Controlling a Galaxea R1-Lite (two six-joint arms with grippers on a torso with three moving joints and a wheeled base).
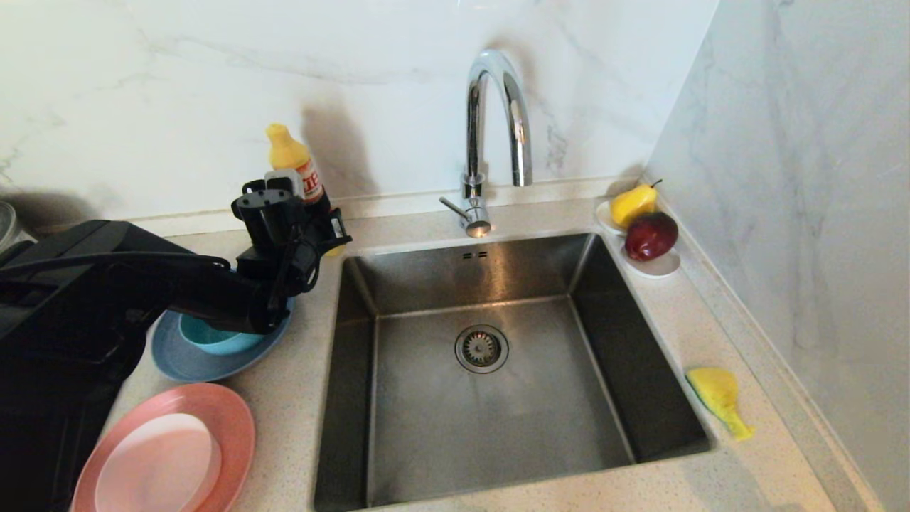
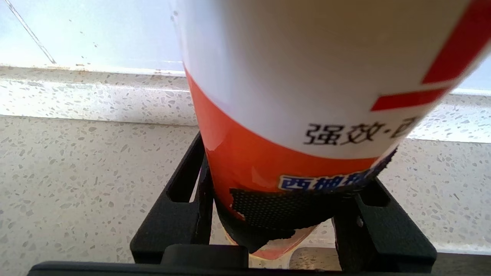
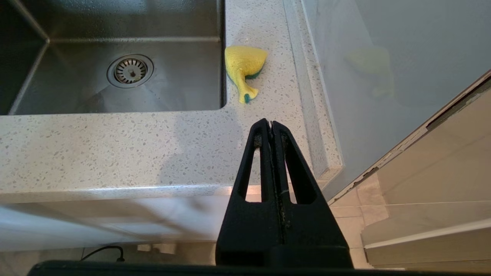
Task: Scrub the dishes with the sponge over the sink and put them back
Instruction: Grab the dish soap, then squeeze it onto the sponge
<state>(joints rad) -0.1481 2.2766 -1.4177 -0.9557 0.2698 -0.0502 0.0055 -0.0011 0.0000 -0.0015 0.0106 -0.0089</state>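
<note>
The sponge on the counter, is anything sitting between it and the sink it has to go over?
Nothing visible. The sponge lies on bare counter right beside the sink rim, and the right gripper, shut, hangs off the counter's front edge.

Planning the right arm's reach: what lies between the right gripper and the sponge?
Only bare speckled countertop, as the right wrist view shows. The right gripper hangs off the counter's front edge, and the sponge lies beyond it beside the sink.

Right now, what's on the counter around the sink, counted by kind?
Plates: 2, grey-blue plate, salmon-pink plate
Bowls: 2, teal bowl, pale bowl
Sponge: 1
Detergent bottle: 1
Fruit: 2, pear, apple
Saucers: 2
Total: 10
</note>
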